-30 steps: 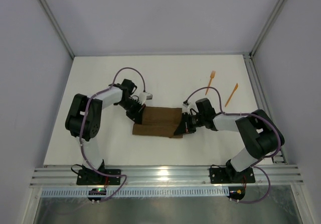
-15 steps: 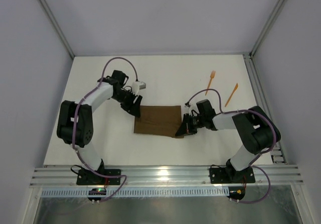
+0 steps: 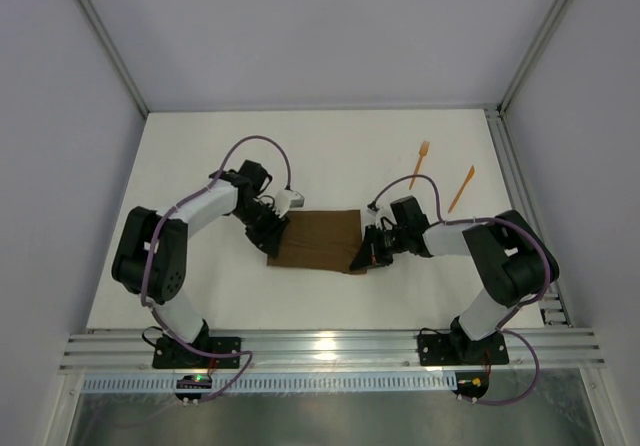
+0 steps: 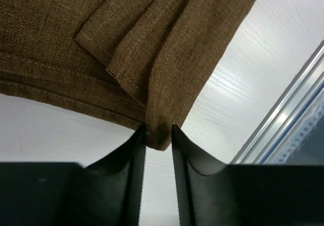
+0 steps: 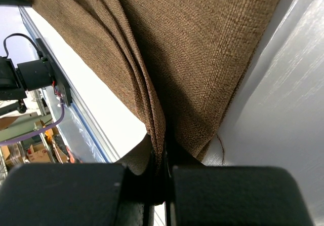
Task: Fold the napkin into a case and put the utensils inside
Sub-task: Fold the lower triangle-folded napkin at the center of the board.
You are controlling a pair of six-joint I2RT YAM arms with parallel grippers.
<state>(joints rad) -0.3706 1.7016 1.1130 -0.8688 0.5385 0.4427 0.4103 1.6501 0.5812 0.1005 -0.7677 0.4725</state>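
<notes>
Table carries napkin at centre frame, partly folded, with its layers loose. Right gripper is pressed tight on the cloth's right edge, several layers pinched. Left gripper has jaws narrowly apart astride the lower-left corner; firm bite or not, cannot tell. Risk: only the outer layer is caught there, so a pull would peel the fold open or skew the strip. Utensils lie upper right, well apart from the cloth.

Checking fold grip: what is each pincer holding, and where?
Right pincer pinches the napkin at its right edge; left pincer straddles its left corner, grip unclear.
</notes>
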